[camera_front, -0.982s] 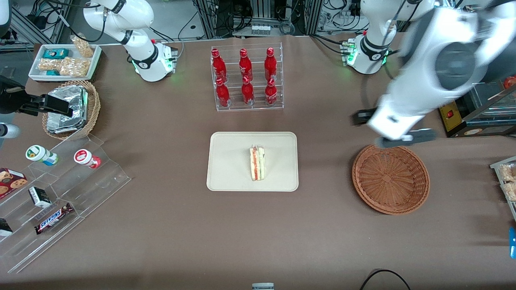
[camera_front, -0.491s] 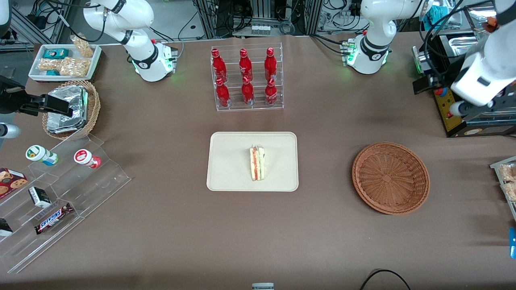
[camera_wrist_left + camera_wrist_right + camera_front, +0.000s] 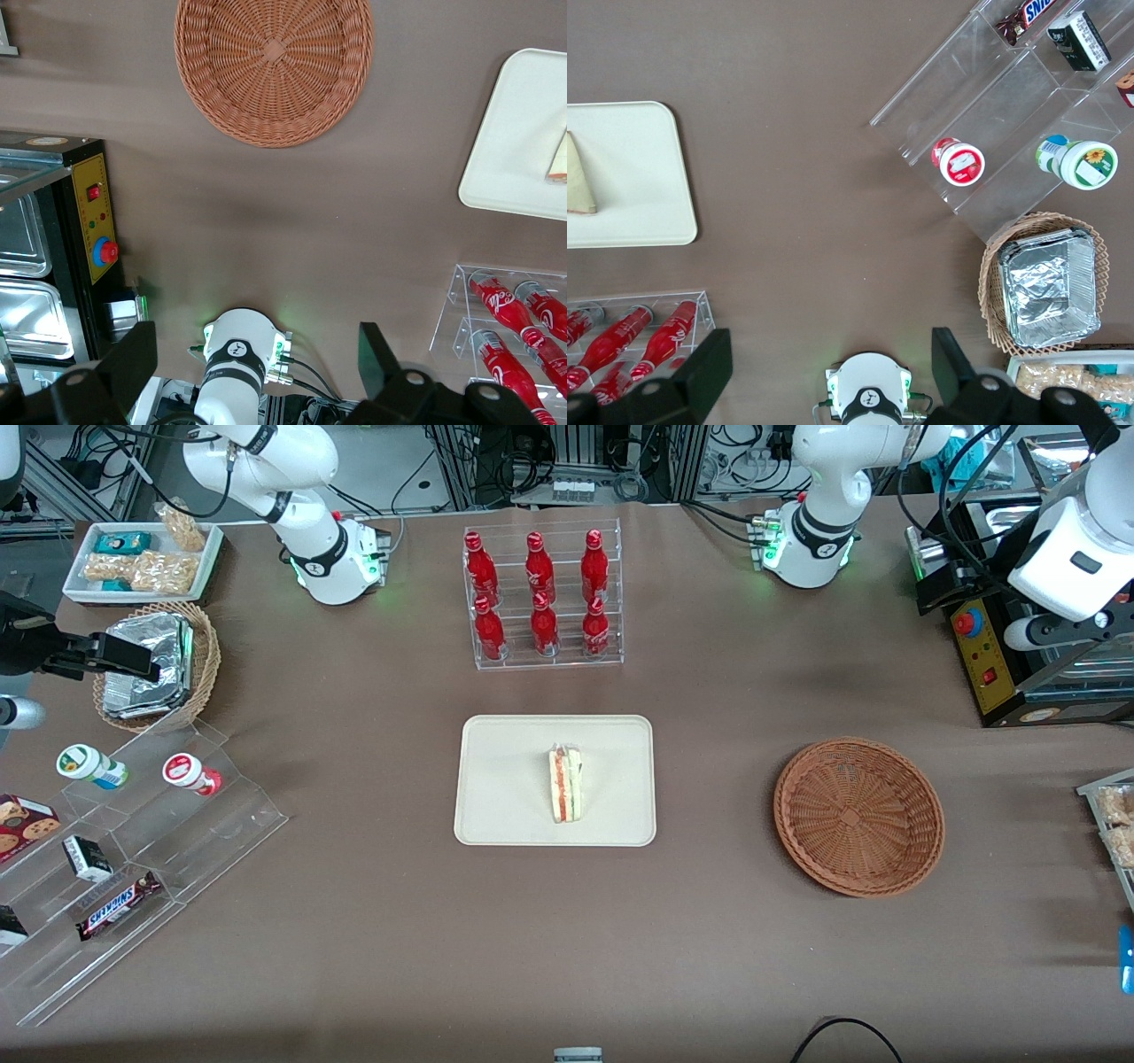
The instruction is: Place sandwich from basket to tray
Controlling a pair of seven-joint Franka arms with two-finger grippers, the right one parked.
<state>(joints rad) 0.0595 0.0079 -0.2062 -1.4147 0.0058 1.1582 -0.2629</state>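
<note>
Sandwich [image 3: 564, 784] first: we found it standing on its long edge on the tray [image 3: 505, 779], a little toward the working arm's side of the tray's middle, with its red and green filling layers facing up at the front camera. We saw nothing touching it. In the left wrist view only a corner of it [image 3: 559, 159] showed, at the cut-off edge of the tray [image 3: 514, 133].

We saw the basket [image 3: 858, 816] sitting on the brown table [image 3: 354, 921], well apart from the tray and toward the working arm's end, with nothing in it. From the wrist camera its woven bottom [image 3: 273, 66] was bare.

We located the left arm's gripper [image 3: 257, 372] raised high, well clear of the table, near the working arm's end beside the black control box [image 3: 983, 651] with its red button. Its two dark fingers [image 3: 131, 359] were spread wide apart, and between them we could see the arm's own white base [image 3: 237, 367] far below; they held nothing.

We also noted the clear rack of red bottles [image 3: 540, 598] standing farther from the front camera than the tray, and the smaller tan basket of foil packets [image 3: 155, 664] toward the parked arm's end.
</note>
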